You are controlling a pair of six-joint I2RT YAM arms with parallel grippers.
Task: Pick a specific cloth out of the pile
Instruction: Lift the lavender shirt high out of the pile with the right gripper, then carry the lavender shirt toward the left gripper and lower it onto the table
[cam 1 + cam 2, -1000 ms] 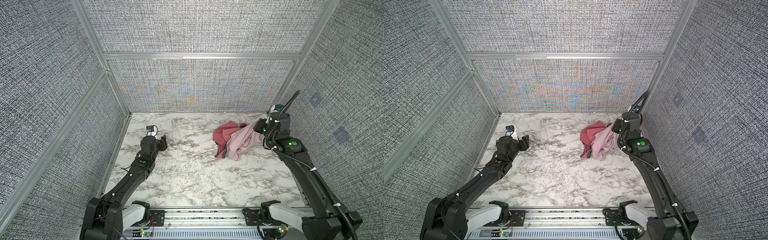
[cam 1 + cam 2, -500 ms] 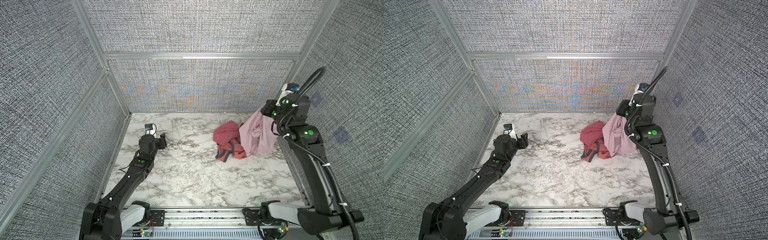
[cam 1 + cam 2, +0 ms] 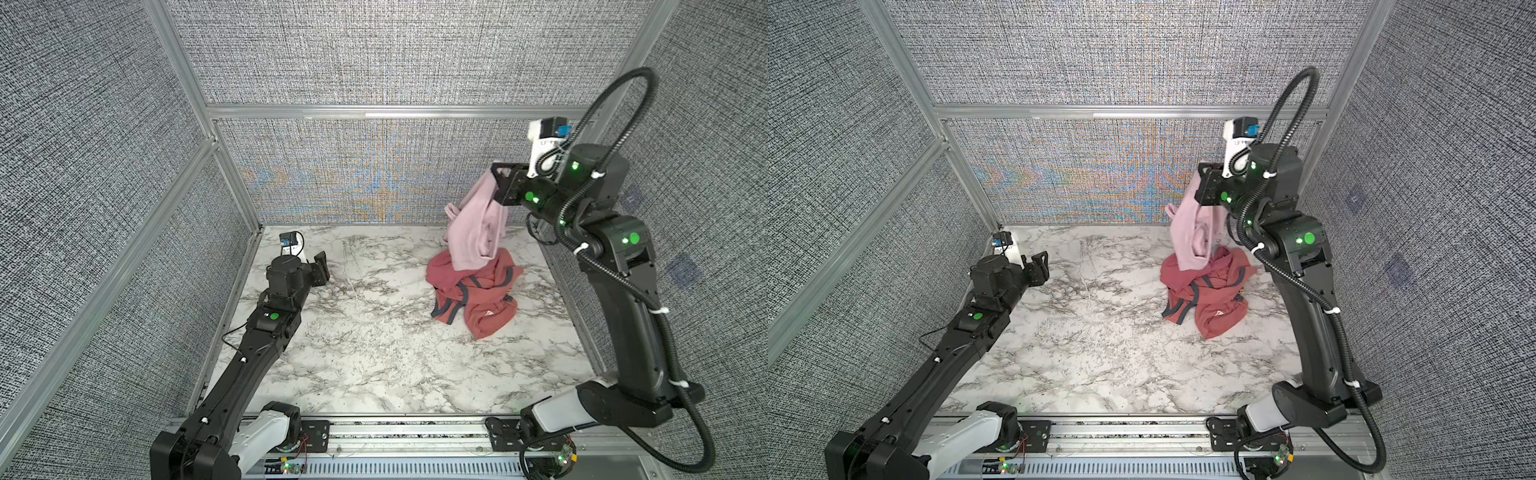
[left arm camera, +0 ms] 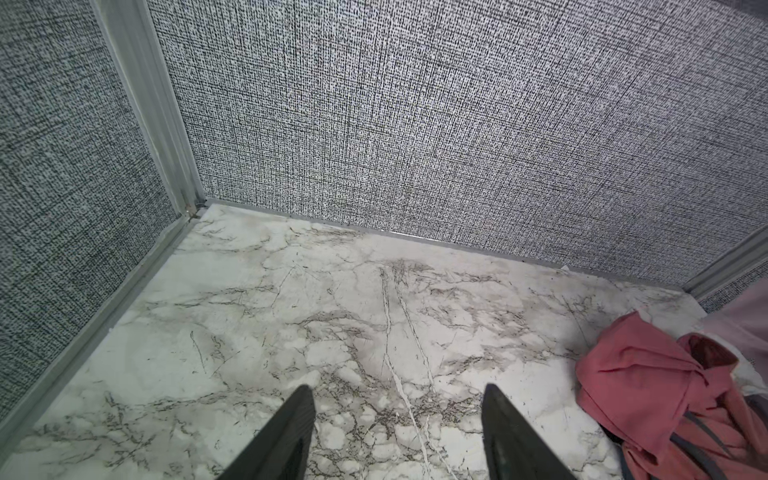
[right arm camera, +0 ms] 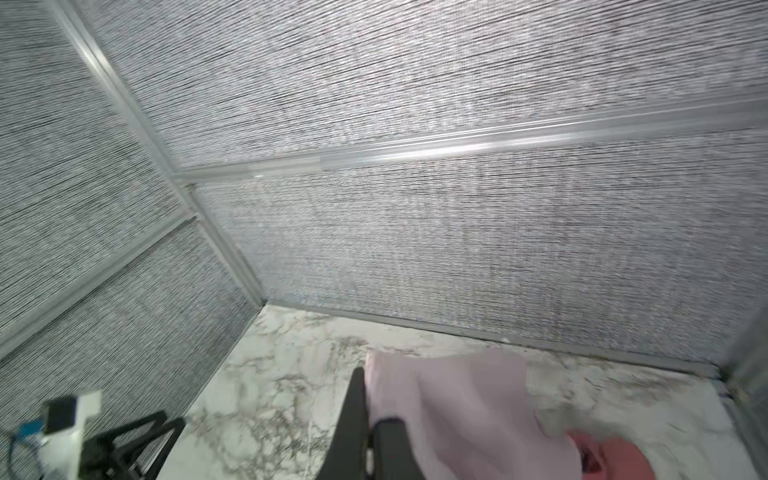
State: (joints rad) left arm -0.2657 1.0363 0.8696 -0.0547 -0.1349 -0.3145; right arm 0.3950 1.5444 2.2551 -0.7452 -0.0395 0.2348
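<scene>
Our right claw, clamped shut on the plain pale lilac-pink cloth, dangles it straight down onto the coral-red, grey-trimmed garment pile.

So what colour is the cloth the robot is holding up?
Plain pale lilac-pink, with no trim; the cloth shows best in a top view.

Top views: both looking down from high at the 6 o'clock edge toward the back wall, sharing the whole marble table.
Left wrist: sitting low, facing the 12 o'clock wall.
Right wrist: raised, tilting toward the 10 o'clock corner.
</scene>
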